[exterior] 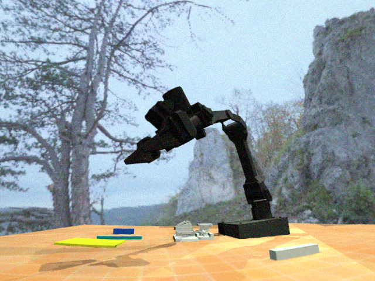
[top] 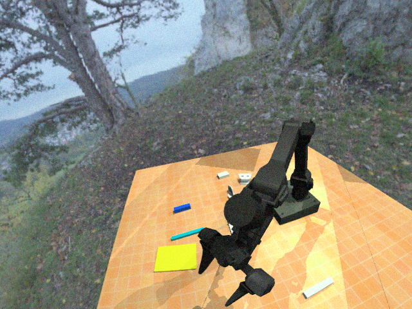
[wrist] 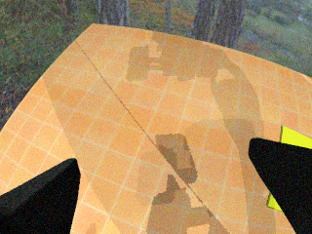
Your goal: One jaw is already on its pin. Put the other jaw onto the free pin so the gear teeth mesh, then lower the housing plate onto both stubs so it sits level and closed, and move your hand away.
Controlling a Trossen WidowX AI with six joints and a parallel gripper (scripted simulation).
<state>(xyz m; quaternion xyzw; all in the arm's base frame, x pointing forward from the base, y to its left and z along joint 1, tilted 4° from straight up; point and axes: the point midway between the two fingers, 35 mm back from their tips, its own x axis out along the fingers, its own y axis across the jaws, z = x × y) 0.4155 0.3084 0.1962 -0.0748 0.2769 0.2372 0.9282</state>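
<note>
My gripper (top: 213,288) (exterior: 127,162) (wrist: 168,159) is open and empty, high above the table, with its fingers pointing forward and down. In the top view the arm hides most of the white base with the pins; only a sliver (top: 230,228) shows. Behind it stands part of the loose pale jaw (top: 230,190). Further back is a small white part with two dark holes (top: 244,177), seemingly the housing plate. In the exterior view the white parts (exterior: 186,238) overlap in front of the robot base; whether jaw teeth mesh cannot be told. The wrist view shows none of these parts.
A yellow plate (top: 176,257) (exterior: 89,242) (wrist: 296,137), teal bar (top: 187,234) (exterior: 119,237) and blue block (top: 181,208) (exterior: 123,230) lie on the left. A small white block (top: 223,174) lies at the back. A pale bar (top: 318,287) (exterior: 293,251) lies at the front right.
</note>
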